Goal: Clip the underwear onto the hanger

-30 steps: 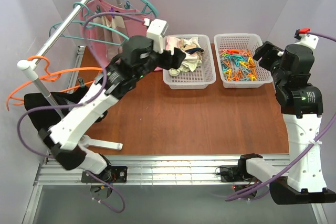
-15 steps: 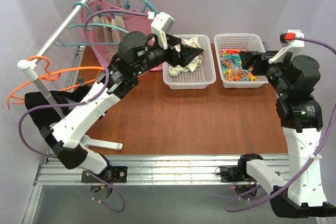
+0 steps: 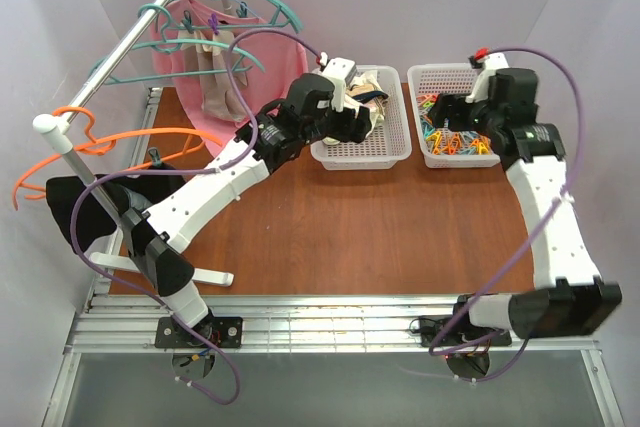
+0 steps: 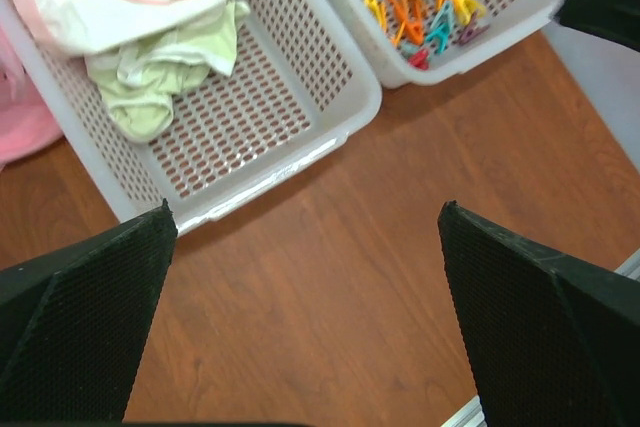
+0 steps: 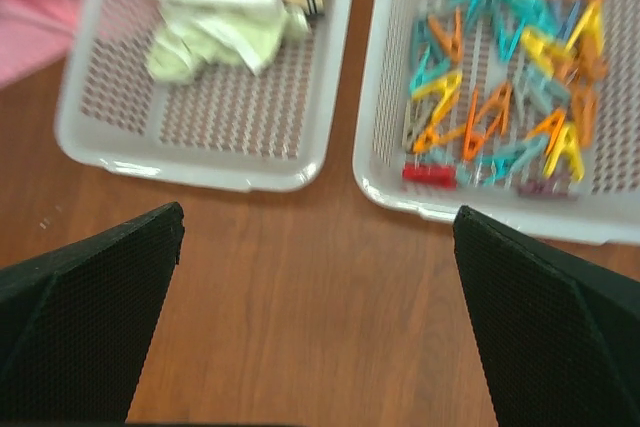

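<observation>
Pale walls close in a brown wooden table (image 3: 360,227), and along its left side a metal rail (image 3: 130,37) slants toward the back corner. On that rail the teal-green hanger (image 3: 280,7) hangs near the top among others of the same colour, with a pink garment (image 3: 265,77) draped below them and an orange hanger (image 3: 110,142) lower down the rail. Two white perforated baskets sit side by side at the far edge of the table. The left basket (image 4: 270,172) holds a small heap of clothes: the underwear (image 4: 150,82), pale cream-yellow and crumpled, lies at the near side of the heap, touching pink-and-white underwear (image 4: 110,7) behind it. The right basket (image 5: 470,215) is full of coloured clothes pegs (image 5: 500,97). The left gripper (image 4: 305,209) hovers over the near rim of the left basket with its fingers spread wide and nothing between them; the underwear is just beyond its left finger, not touched. The right gripper (image 5: 318,211) hangs over the table just in front of both baskets, its fingers likewise wide apart and holding nothing.
</observation>
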Controlling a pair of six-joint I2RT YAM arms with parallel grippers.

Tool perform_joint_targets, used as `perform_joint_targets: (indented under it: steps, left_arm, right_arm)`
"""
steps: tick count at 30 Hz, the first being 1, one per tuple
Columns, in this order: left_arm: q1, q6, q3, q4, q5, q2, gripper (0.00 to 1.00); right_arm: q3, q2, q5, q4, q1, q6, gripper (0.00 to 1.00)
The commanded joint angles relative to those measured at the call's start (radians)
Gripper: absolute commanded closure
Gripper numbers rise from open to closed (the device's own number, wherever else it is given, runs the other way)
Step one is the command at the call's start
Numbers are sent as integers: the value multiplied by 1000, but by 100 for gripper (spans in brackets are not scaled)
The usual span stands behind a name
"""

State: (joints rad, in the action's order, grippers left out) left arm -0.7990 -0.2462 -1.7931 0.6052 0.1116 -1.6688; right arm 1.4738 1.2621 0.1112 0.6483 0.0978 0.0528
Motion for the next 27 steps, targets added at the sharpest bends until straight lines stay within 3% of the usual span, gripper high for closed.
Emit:
perform_joint_targets:
  steps: [1, 8, 17, 20, 27]
  left_arm:
    - [-3, -39, 61, 33, 39, 18, 4]
    - [-3, -90, 317, -122, -12, 93, 2]
    - [75, -188, 589, -200, 128, 207, 5]
    - [101, -211, 653, -215, 117, 240, 4]
    - [124, -220, 679, -206, 109, 254, 4]
  right_arm:
    - [13, 89, -19, 68, -3, 21, 1]
    - [138, 336, 67, 24, 17, 16, 5]
    - [504, 681, 36, 7, 146, 1, 9]
    - [613, 810, 24, -15, 178, -5, 9]
    - [678, 1020, -27, -125, 226, -14, 12]
